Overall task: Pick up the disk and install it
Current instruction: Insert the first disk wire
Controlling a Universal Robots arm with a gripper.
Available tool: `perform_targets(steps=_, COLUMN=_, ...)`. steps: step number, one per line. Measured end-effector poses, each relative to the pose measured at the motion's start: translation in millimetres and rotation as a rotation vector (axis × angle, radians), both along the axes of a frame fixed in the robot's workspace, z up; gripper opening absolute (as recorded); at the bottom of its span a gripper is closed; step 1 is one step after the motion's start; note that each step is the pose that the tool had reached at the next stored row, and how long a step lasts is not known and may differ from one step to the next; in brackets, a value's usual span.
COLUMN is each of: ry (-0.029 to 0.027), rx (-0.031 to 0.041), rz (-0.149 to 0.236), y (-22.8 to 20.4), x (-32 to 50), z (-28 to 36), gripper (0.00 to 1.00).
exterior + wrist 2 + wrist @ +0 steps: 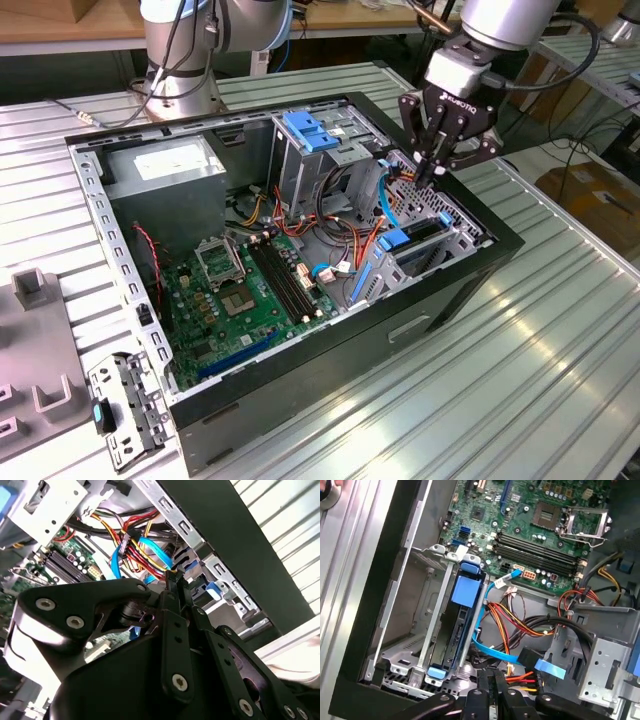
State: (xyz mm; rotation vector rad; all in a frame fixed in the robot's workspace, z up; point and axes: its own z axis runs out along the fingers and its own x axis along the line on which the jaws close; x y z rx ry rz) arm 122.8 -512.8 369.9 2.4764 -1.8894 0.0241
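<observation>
gripper: fingertips pinched almost together, likely holding something thin | hovers over drive cage | disk seated at cage's 9 o'clock | descend square, avoid cables

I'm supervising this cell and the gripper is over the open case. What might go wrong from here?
1. The gripper sits right by the blue data cable and coloured power wires; it may snag them.
2. The drive cage has metal edges close below the gripper; a scrape seems possible.
</observation>
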Motion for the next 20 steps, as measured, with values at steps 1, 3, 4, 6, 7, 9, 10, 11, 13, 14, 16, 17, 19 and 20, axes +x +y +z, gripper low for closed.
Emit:
perform_targets(steps=1, ry=0.0000, rx=-0.0001, rz=-0.026, y=0.0, x=0.0, z=0.0, gripper=0.16)
perform_targets(steps=3, ry=0.0000, rx=-0.0001, rz=-0.077, y=0.0, x=0.0, z=-0.1, gripper=0.16)
perform_targets(steps=4, ry=0.0000, rx=0.0000, rz=-0.091, y=0.0, x=0.0, z=-0.1, gripper=0.16)
perform_targets(steps=6, ry=0.0000, rx=-0.0001, rz=-0.123, y=0.0, x=0.0, z=-0.1, gripper=0.16)
perform_targets(steps=7, ry=0.0000, rx=0.0000, rz=-0.138, y=0.0, x=0.0, z=-0.2, gripper=0.16)
perform_targets(steps=9, ry=0.0000, rx=-0.0001, rz=-0.169, y=0.0, x=0.0, z=-0.1, gripper=0.16)
perform_targets(steps=10, ry=0.0000, rx=0.0000, rz=-0.185, y=0.0, x=0.0, z=-0.2, gripper=0.16)
perform_targets(steps=11, ry=0.0000, rx=-0.0001, rz=-0.194, y=0.0, x=0.0, z=-0.2, gripper=0.16)
perform_targets(steps=13, ry=0.0000, rx=0.0000, rz=-0.199, y=0.0, x=0.0, z=-0.2, gripper=0.16)
perform_targets(steps=14, ry=0.0000, rx=0.0000, rz=-0.199, y=0.0, x=0.0, z=-0.2, gripper=0.16)
perform_targets(steps=16, ry=0.0000, rx=0.0000, rz=-0.200, y=0.0, x=0.0, z=-0.2, gripper=0.16)
perform_targets(steps=17, ry=0.0000, rx=-0.0001, rz=-0.200, y=0.0, x=0.0, z=-0.2, gripper=0.16)
perform_targets(steps=19, ry=0.0000, rx=0.0000, rz=-0.200, y=0.0, x=0.0, z=-0.2, gripper=0.16)
perform_targets(steps=20, ry=0.0000, rx=0.0000, rz=-0.200, y=0.0, x=0.0, z=-0.2, gripper=0.16)
